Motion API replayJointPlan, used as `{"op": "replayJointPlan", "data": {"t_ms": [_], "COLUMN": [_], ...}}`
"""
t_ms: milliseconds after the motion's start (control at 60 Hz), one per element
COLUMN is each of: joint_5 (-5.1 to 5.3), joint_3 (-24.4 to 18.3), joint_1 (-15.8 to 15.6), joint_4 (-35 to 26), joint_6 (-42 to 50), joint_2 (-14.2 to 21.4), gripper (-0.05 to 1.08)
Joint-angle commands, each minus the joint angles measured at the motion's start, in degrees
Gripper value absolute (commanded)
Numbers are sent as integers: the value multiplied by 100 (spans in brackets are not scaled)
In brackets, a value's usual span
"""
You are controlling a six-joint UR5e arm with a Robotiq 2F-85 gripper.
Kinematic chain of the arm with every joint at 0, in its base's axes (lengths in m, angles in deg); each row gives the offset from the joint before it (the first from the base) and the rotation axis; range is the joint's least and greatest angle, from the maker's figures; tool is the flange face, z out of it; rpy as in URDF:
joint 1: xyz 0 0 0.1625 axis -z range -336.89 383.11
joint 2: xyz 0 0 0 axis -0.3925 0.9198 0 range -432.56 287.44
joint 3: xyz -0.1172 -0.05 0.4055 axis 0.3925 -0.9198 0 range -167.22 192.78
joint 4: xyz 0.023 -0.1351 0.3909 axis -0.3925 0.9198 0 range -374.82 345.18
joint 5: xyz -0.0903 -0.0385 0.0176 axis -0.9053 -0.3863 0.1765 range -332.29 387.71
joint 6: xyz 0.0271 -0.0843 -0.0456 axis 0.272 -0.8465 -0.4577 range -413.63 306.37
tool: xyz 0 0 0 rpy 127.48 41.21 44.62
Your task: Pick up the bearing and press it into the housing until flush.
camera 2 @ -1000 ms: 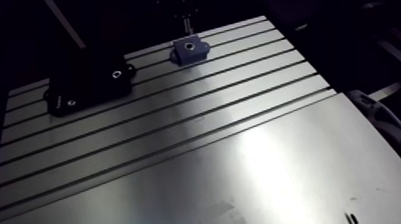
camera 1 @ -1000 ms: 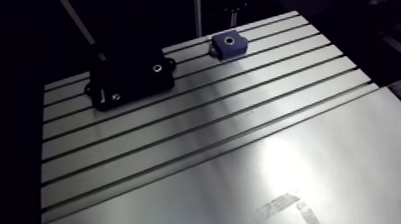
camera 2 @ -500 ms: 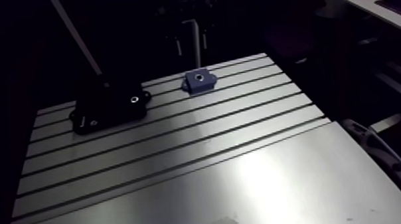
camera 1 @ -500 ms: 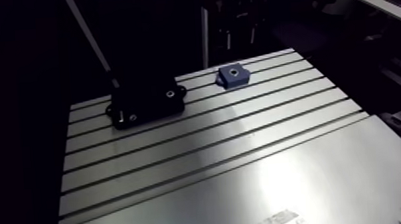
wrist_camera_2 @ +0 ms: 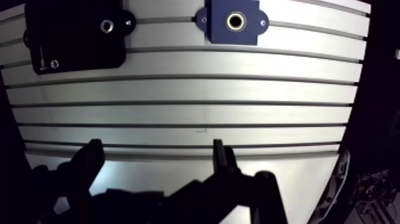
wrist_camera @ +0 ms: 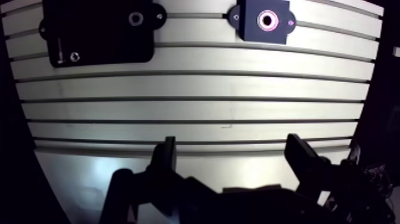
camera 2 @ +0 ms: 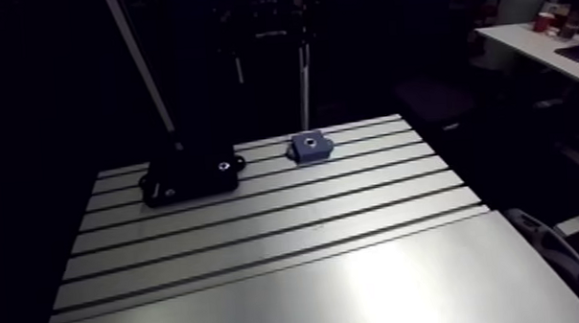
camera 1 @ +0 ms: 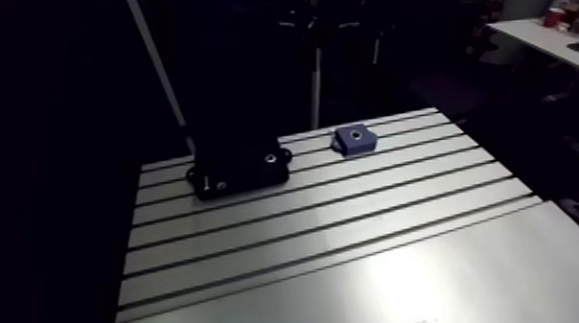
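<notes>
A blue housing block (wrist_camera: 265,21) sits on the slotted table (wrist_camera: 196,83) at its far side, well ahead of my gripper. A bright metal ring (wrist_camera: 267,20) shows in the block's round bore. In the arm view the same block (camera 1: 355,139) lies near the table's back edge. My gripper (wrist_camera: 232,146) is open, its two dark fingers (wrist_camera: 168,149) wide apart over the table's near part with nothing between them. The gripper does not show in the arm view.
A flat black plate (wrist_camera: 98,33) with a small ringed hole (wrist_camera: 136,19) lies beside the housing, also at the far side (camera 1: 239,169). A thin slanted rod (camera 1: 158,66) rises behind it. The table's near half is a smooth metal sheet (camera 1: 406,281).
The whole arm view has shifted: the camera has risen and drawn back, so the table looks smaller. The housing and the black plate keep their places on the table.
</notes>
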Motion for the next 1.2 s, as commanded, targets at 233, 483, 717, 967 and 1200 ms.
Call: {"op": "replayJointPlan", "data": {"t_ms": [233, 483, 717, 967, 1200], "joint_5": [131, 59, 93, 80, 51], "joint_3": [-105, 142, 373, 325, 280], "joint_1": [-501, -483, -467, -456, -448], "joint_4": [-667, -536, -490, -498, -490], "joint_6": [383, 383, 392, 383, 383], "joint_2": [901, 1284, 1314, 1333, 1289], "gripper": [0, 0, 0, 0, 0]}}
